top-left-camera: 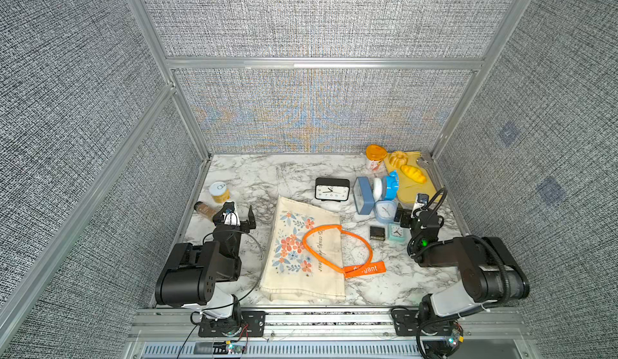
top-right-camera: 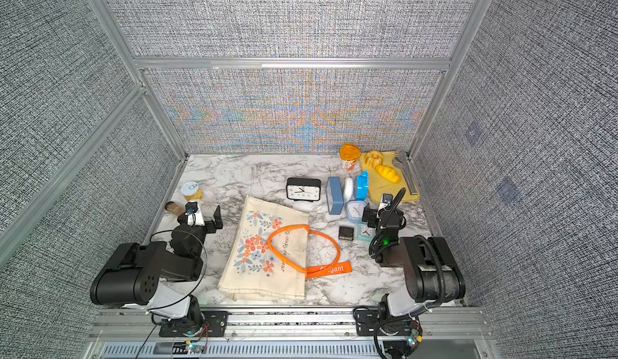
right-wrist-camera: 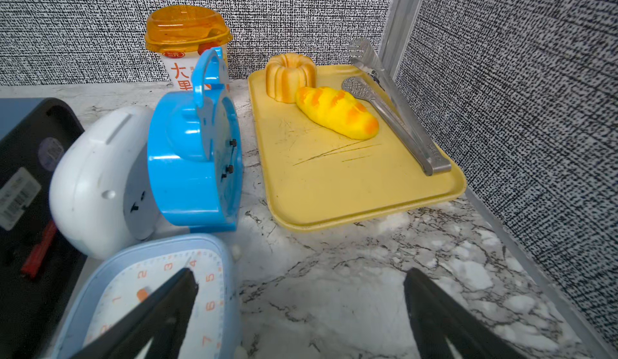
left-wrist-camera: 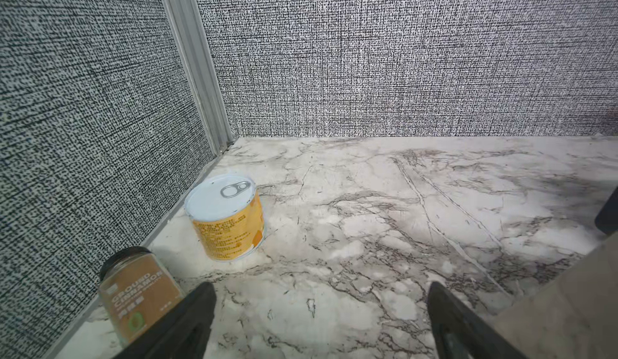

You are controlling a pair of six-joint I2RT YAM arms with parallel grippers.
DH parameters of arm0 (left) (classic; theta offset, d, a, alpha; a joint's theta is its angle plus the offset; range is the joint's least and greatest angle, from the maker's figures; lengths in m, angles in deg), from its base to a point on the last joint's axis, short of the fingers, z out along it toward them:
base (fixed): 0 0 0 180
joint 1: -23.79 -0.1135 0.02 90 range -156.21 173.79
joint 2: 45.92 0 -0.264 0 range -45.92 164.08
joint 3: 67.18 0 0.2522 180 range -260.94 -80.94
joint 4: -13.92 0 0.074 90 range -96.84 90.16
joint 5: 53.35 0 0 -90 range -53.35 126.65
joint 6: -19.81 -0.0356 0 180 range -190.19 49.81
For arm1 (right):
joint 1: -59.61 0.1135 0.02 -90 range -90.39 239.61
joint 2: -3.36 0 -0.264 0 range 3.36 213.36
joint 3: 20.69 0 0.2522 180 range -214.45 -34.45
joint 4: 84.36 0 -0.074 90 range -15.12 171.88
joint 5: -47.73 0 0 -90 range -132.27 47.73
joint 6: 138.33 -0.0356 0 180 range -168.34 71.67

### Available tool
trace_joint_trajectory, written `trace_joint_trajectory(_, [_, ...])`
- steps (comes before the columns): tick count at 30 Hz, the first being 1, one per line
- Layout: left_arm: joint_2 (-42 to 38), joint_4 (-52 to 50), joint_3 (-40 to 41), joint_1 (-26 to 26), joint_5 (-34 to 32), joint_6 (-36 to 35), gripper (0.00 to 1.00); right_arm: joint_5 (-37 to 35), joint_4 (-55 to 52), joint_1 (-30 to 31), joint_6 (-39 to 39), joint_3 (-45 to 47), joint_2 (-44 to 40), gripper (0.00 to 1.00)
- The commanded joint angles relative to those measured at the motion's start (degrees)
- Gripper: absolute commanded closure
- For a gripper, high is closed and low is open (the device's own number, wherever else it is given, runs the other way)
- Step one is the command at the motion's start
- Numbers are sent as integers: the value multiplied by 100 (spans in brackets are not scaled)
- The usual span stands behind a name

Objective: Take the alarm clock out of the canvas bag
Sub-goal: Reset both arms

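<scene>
My left gripper [left-wrist-camera: 321, 287] hangs spread, empty, at nine o'clock of the bag [top-left-camera: 301, 263]; my right gripper [right-wrist-camera: 301, 277], spread too, at three, nearest its mouth, likely to reach in.

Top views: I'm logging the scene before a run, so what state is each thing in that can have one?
Cream canvas bag with orange handles: lying flat, handles splayed.
Black rectangular alarm clock: upright, outside the bag.
Left gripper: open, empty.
Right gripper: open, empty.
Yellow-labelled tin can: upright, sealed.
Orange-lidded drink cup: upright, lid on.
</scene>
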State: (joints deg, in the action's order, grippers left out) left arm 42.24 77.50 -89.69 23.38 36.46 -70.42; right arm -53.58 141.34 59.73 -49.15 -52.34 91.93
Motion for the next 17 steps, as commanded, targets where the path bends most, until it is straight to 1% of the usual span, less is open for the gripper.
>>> trace_joint_trajectory(1, [-2, 205, 2, 1, 19, -52, 1, 43, 33, 6, -35, -10, -4, 1])
trace_joint_trajectory(6, [19, 156, -33, 5, 83, -85, 1, 49, 38, 6, -34, -4, 1, 1])
trace_joint_trajectory(8, [46, 51, -104, 3, 547, -248, 1, 48, 34, 8, -41, -2, -2, 1])
trace_joint_trajectory(17, [15, 62, -85, 2, 489, -222, 1, 45, 35, 6, -33, -9, -3, 1])
